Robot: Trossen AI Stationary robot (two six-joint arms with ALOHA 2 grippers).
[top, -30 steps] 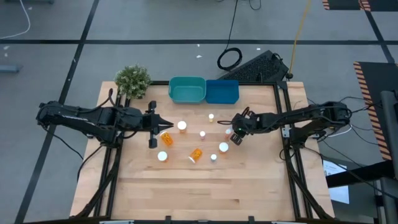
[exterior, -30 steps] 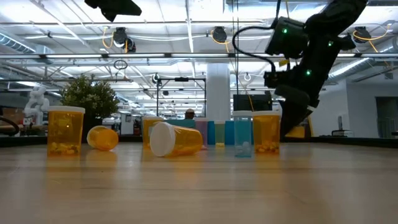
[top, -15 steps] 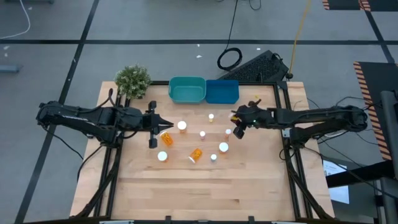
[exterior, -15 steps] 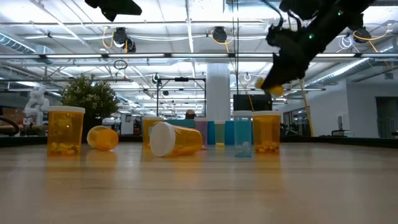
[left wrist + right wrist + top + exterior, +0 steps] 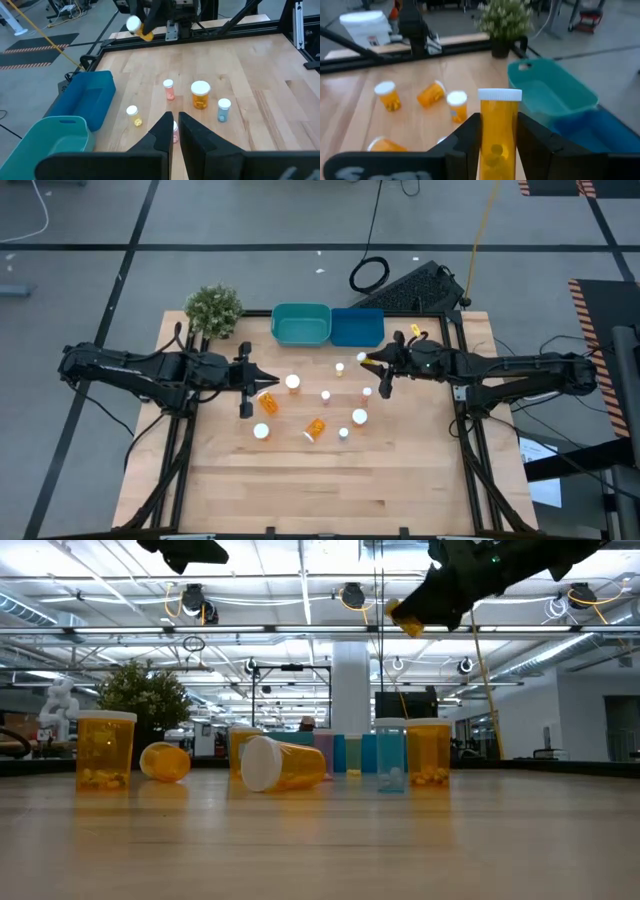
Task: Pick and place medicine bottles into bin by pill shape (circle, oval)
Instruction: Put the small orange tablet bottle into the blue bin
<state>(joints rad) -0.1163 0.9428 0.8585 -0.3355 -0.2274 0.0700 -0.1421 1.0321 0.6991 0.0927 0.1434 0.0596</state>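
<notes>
One see-through orange bottle (image 5: 498, 131) with a round white cap, squeezed in your right gripper (image 5: 372, 366) near the blue tub (image 5: 357, 327), left gripper (image 5: 247, 381) pinched shut.

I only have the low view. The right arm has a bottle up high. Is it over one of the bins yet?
Observer: Not quite. From above, the right gripper holds the bottle over the table, just short of the blue bin.
Operator: Where's the teal one?
Observer: The teal bin sits right beside the blue one, on the left arm's side, farther from the bottle.
Operator: Is the grip square?
Observer: In the right wrist view the bottle stands upright between the jaws, white cap on top.
</notes>
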